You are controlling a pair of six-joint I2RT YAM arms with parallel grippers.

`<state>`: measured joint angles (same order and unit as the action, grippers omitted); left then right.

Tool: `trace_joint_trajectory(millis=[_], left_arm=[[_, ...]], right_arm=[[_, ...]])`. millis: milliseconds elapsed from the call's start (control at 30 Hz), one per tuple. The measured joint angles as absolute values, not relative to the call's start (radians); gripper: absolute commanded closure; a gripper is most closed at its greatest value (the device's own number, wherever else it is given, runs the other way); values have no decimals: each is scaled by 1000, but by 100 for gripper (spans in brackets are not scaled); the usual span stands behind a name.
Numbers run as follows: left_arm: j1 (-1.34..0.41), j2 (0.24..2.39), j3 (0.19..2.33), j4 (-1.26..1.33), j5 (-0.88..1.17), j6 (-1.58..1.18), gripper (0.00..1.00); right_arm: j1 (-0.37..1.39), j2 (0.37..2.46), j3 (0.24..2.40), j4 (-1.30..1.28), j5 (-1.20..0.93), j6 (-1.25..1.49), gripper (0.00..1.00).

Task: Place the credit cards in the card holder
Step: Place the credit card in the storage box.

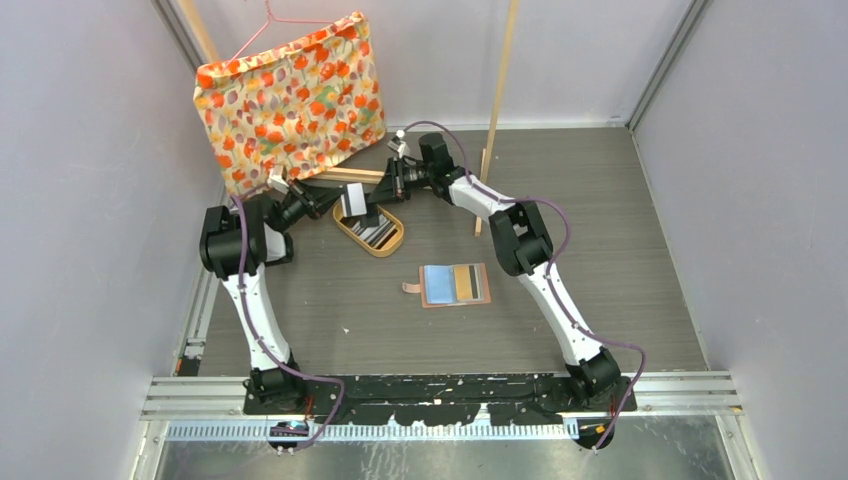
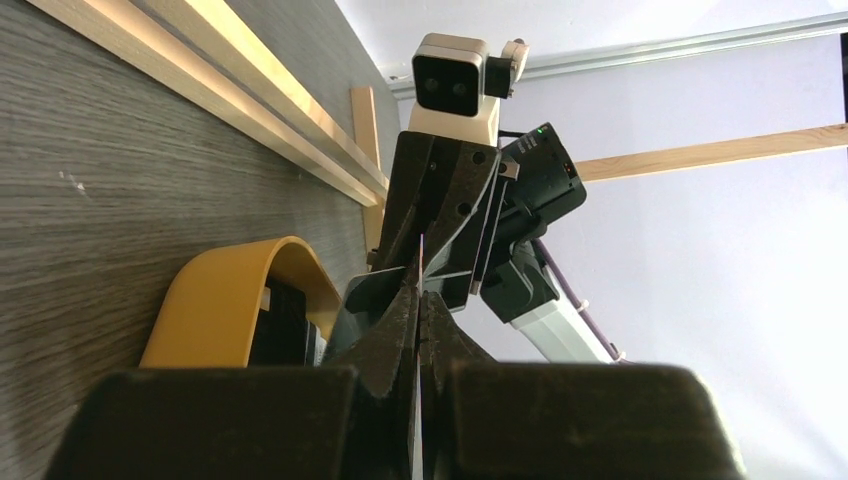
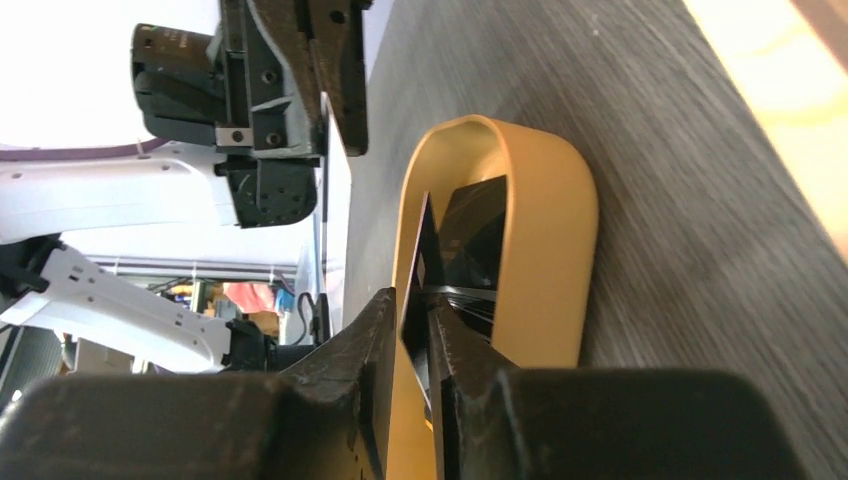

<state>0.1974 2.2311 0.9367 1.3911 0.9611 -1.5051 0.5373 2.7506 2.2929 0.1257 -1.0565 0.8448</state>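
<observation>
The salmon-brown card holder (image 1: 455, 285) lies open mid-table, with a blue and a tan card showing in its pockets. Behind it, the oval tan tray (image 1: 393, 243) holds several credit cards (image 1: 376, 232). My left gripper (image 1: 340, 200) hovers over the tray's left end, shut on a pale card (image 1: 353, 203). That card is edge-on between the jaws in the left wrist view (image 2: 421, 262). My right gripper (image 3: 410, 315) faces it over the tray rim (image 3: 550, 250). Its jaws stand slightly apart around a dark card (image 3: 424, 260) leaning in the tray, with a gap showing on one side.
A floral cloth (image 1: 290, 95) hangs on a hanger at the back left. A wooden stick (image 1: 497, 100) leans against the back wall. A wooden strip (image 1: 350, 175) lies just behind the tray. Grey walls close in both sides.
</observation>
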Motion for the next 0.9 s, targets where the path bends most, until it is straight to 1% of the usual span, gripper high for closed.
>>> trace_joint_trajectory(millis=[200,433,533,667,900], left_arm=[[206,2217,931,1388,957,-1481,100],[215,2110,895,1389,934,-1461,100],[215,2069,883,1393,923,-1458,100],[215,2049,867,1395,915,-1458,100],[204,2020,834,1393,910,-1458,100]], right_arm=[[542,2751,2358,-98,-1006,672,60],[568,2730,2422,-282,-958,477,44],[578,2705,2426,-366,-916,384,41],[596,2675,2431,-467,-841,259,40],[607,2628,2432,-580,-741,126,35]])
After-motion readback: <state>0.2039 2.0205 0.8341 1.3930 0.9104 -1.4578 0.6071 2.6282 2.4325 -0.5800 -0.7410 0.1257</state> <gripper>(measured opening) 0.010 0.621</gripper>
